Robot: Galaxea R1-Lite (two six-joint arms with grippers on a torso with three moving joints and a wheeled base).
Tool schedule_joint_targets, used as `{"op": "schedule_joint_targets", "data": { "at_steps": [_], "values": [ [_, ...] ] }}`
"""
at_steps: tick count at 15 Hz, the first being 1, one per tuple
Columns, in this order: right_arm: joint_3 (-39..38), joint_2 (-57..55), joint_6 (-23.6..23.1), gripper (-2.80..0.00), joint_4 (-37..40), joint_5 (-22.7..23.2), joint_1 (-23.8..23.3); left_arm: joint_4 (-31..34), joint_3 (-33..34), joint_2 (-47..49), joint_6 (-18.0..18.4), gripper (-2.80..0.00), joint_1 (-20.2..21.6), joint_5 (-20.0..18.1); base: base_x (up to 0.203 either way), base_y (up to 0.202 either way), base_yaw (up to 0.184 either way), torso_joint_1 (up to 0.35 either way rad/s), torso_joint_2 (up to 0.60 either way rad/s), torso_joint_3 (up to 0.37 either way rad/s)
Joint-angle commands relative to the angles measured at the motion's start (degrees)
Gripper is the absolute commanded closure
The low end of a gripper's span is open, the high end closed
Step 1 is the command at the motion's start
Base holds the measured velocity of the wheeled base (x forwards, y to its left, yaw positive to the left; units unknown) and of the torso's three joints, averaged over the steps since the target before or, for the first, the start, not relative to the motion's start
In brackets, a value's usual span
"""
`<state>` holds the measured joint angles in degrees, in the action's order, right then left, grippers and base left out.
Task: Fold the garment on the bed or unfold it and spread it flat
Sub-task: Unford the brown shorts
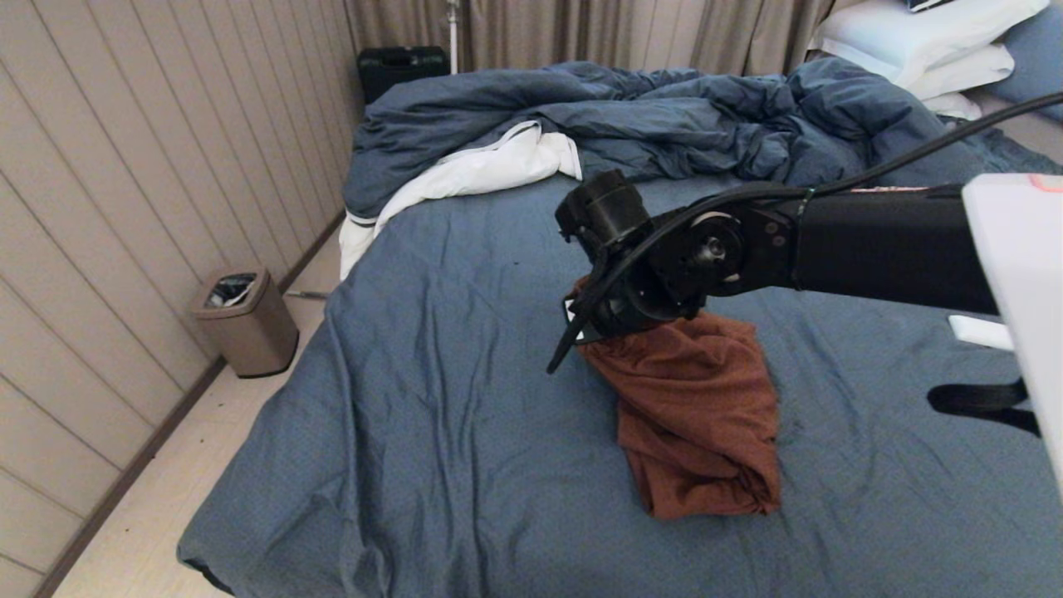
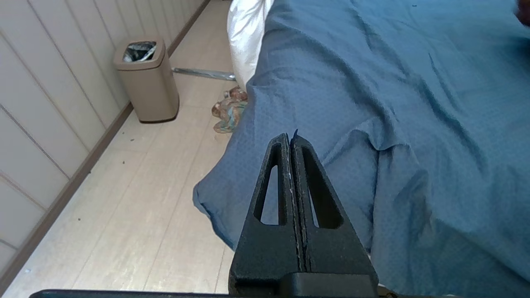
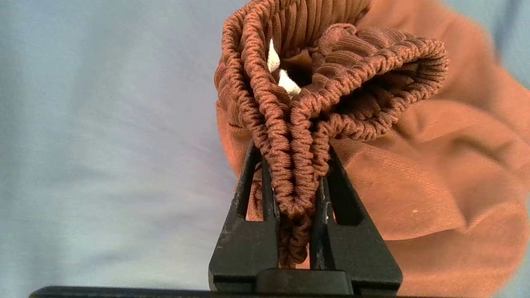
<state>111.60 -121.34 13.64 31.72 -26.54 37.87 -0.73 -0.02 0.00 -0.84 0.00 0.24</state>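
**Right gripper is holding the shorts on the bed**

The right gripper [image 3: 295,182] is reaching over the middle of the bed [image 1: 465,349], and its jaws are pinching the bunched waistband of the shorts [image 1: 698,415]. The rest of the shorts is lying crumpled on the sheet. In the head view the arm is hiding the jaws; the right wrist view is showing the grip up close, with bits of white drawstring [image 3: 283,74] peeking out. The left gripper [image 2: 290,142] is hanging near the bed's corner with its jaws pressed together and holding nothing. A rumpled duvet [image 1: 648,116] and pillows [image 1: 922,41] are lying farther back. A bin [image 1: 245,320] is standing on the floor by the wall. Only the left wrist view is showing a cloth [image 2: 230,111] on the floor.
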Motion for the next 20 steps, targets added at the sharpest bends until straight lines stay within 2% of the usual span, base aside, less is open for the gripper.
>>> {"op": "schedule_joint_targets", "data": {
  "at_steps": [1, 6, 10, 13, 15, 20],
  "values": [
    [0.11, 2.62, 0.27, 0.0, -4.93, -0.21, 3.27, -0.06, 0.02, 0.09, -0.03, 0.0, 0.0, 0.02, 0.0, 0.0, 0.0, 0.0, 0.0, 0.0],
    [0.45, 4.57, -1.22, 0.0, -11.38, -0.35, 10.86, 0.02, 0.02, 0.09, -0.03, 0.0, 0.0, 0.02, 0.0, 0.0, 0.0, 0.0, 0.0, 0.0],
    [0.46, 10.96, -4.23, 0.0, -12.81, -0.32, 13.17, -0.02, 0.02, 0.09, -0.03, 0.0, 0.0, 0.02, 0.0, 0.0, 0.0, 0.0, 0.0, 0.0],
    [0.31, 17.13, -4.67, 0.0, -11.77, -0.35, 12.28, -0.05, 0.02, 0.09, -0.03, 0.0, 0.0, 0.02, 0.0, 0.0, 0.0, 0.0, 0.0, 0.0],
    [0.29, 20.66, -4.94, 0.0, -9.66, -0.35, 8.02, 0.03, 0.02, 0.09, -0.03, 0.0, 0.0, 0.02, 0.0, 0.0, 0.0, 0.0, 0.0, 0.0],
    [0.25, 32.6, -5.65, 0.0, -3.51, -0.02, -9.61, 0.03, -0.15, 0.09, 0.25, 0.0, 0.0, 0.02, 0.0, 0.0, 0.0, 0.0, 0.0, 0.0]
  ]
}}
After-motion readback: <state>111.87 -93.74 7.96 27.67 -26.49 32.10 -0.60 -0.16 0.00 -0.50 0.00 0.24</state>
